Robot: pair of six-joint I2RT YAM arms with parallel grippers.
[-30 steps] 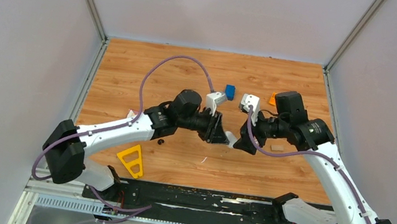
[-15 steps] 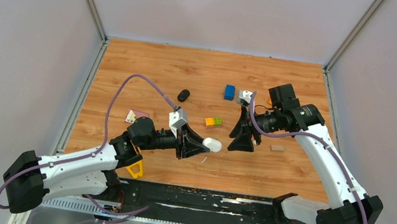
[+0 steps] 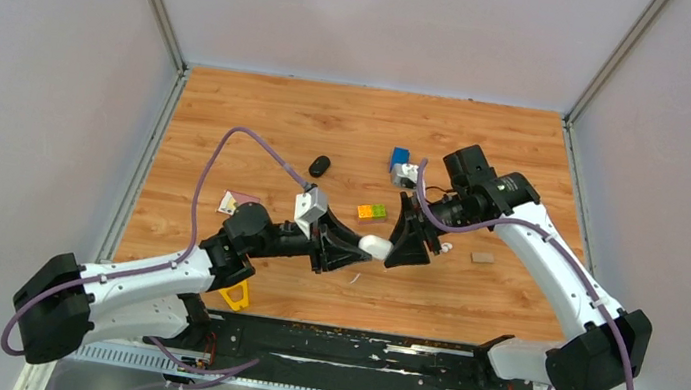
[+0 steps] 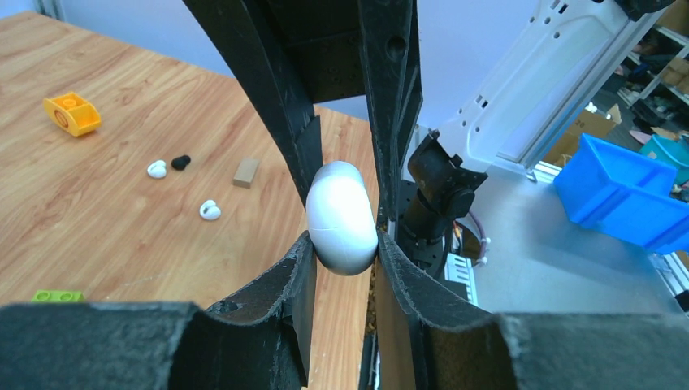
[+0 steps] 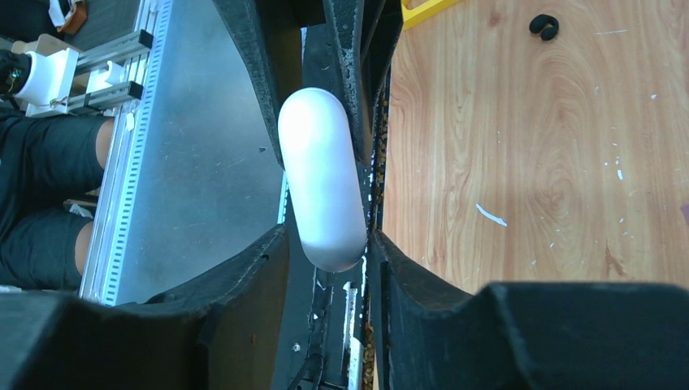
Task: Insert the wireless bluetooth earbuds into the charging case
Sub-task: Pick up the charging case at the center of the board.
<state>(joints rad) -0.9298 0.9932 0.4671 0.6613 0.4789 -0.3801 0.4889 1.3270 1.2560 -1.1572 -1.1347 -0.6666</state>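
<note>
The white charging case hangs closed above the table's near middle, held at one end. My left gripper is shut on its near end, as the left wrist view shows with the case pinched. My right gripper meets it from the right, and in its own view its fingers are closing around the case. Two white earbuds and a black earbud lie on the wood. Another black earbud lies near the left arm.
A black oval object, a blue brick, a yellow-green brick, a tan block, a small card and a yellow triangle lie on the table. An orange piece lies at the far right.
My left arm pulled back to the near left with the case. My right gripper then moved left, and its fingers are now closing around the case's free end.
</note>
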